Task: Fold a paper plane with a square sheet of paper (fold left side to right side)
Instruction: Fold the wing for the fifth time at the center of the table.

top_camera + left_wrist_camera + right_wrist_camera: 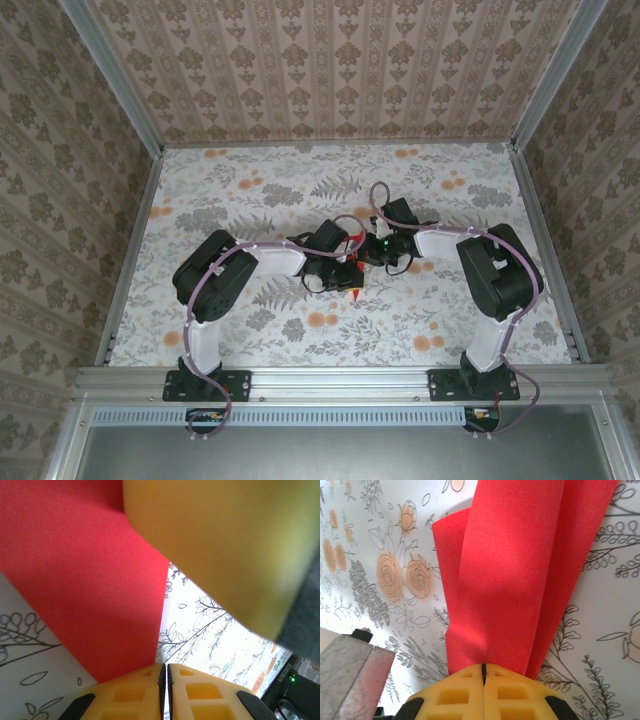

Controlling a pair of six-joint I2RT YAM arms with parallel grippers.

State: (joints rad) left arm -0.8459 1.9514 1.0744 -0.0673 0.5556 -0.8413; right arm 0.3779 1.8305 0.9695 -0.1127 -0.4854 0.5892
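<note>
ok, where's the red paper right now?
At the middle of the table in the top view, the red paper lies where the two wrists meet. The left gripper and the right gripper are each shut on it.

Even light; tablecloth (220, 645) glares white; left wrist view upper right defocused; red paper (510, 570) sharp.

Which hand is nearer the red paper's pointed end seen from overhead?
Left. The left hand is shut on the paper right beside its point. The right hand clamps the folded layers farther back, toward the right arm's side.
</note>
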